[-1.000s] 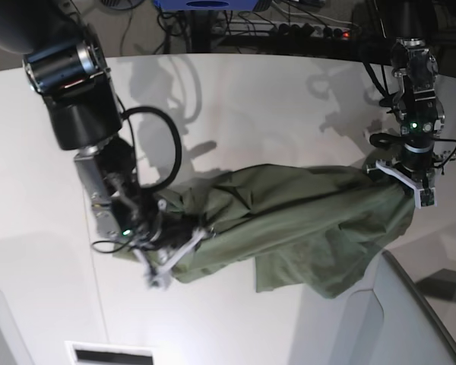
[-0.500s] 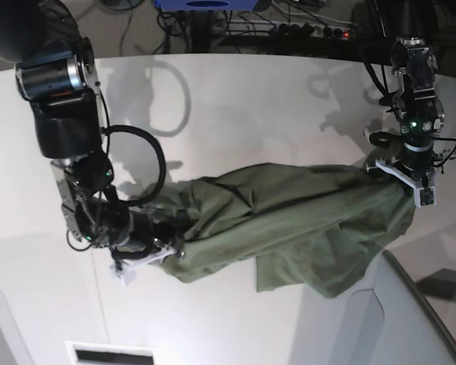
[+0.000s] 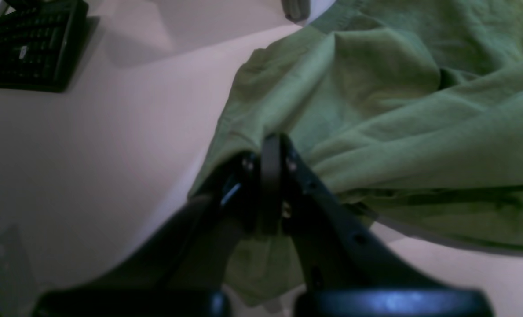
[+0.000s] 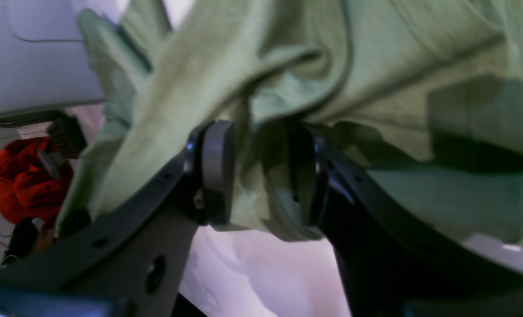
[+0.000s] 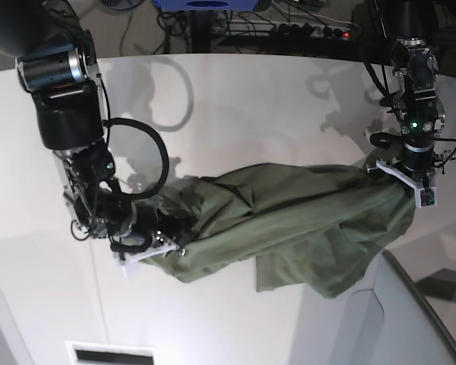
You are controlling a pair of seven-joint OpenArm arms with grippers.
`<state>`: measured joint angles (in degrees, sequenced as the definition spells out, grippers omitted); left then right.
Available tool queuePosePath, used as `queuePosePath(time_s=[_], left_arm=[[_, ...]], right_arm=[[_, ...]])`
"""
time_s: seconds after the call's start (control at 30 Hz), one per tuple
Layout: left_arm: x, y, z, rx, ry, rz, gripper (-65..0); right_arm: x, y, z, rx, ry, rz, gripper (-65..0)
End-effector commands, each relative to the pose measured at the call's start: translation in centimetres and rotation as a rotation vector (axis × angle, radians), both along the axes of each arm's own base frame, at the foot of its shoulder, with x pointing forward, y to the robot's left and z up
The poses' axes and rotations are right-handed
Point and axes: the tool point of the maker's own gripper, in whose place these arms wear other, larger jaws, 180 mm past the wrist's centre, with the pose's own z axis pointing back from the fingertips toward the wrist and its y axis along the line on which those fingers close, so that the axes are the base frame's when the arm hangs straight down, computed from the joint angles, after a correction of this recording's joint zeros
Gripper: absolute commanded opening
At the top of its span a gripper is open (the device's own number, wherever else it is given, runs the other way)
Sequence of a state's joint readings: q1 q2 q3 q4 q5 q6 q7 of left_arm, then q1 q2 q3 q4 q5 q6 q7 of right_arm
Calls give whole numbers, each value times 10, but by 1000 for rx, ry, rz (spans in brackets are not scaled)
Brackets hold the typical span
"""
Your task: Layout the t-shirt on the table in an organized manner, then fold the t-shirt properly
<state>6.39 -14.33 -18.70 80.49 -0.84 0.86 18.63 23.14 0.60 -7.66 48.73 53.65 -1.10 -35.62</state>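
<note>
In the left wrist view, the left gripper (image 3: 271,149) is seen closed tight on a fold of the shirt (image 3: 375,110). The green cloth is bunched up around the black fingers (image 3: 270,185). The white table (image 3: 111,145) is seen beside and under the shirt. A black keyboard (image 3: 28,44) is seen in the top corner.

In the right wrist view, a thick wad of shirt (image 4: 287,66) is seen under the right gripper (image 4: 261,171). The jaws are partly apart over the cloth. Something red (image 4: 19,185) is seen far off at the side, but it is too blurry to name.

In the base view, the shirt (image 5: 304,228) is spread between the two grippers on the table (image 5: 251,106). Its middle is creased and a flap is laid out on the near side. The right gripper (image 5: 148,251) is at one end and the left gripper (image 5: 410,182) is at the other end. Cables (image 5: 289,26) are seen past the far edge.
</note>
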Motion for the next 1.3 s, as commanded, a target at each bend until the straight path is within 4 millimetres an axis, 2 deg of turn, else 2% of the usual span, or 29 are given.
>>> queuePosePath(time_s=[0.0,0.17,0.27,0.57,0.93,1.0,1.13,1.27], left_arm=[[8,8,17,34,-49,1,-650],[10,6,18,33,-52,-5,-650],[11,5,18,33,-52,-7,-650],[9,7,18,34,-52,-1,-650],[9,8,18,34,-51,1,-650],[9,8,18,34,-52,1,-650],[10,8,19,34,-54,1,-650],[10,8,19,34,-54,1,-650]], right_arm=[[19,2,22,23,-60,-10,-432],[13,2,16,26,-47,-15,-432],[11,15,17,48,-42,-6,-432],[15,23,23,61,-55,-5,-432],[20,20,24,52,-81,-34,-435],[21,19,24,53,-82,-35,-459],[21,19,24,53,-81,-35,-570],[19,19,16,49,-52,-37,-579]])
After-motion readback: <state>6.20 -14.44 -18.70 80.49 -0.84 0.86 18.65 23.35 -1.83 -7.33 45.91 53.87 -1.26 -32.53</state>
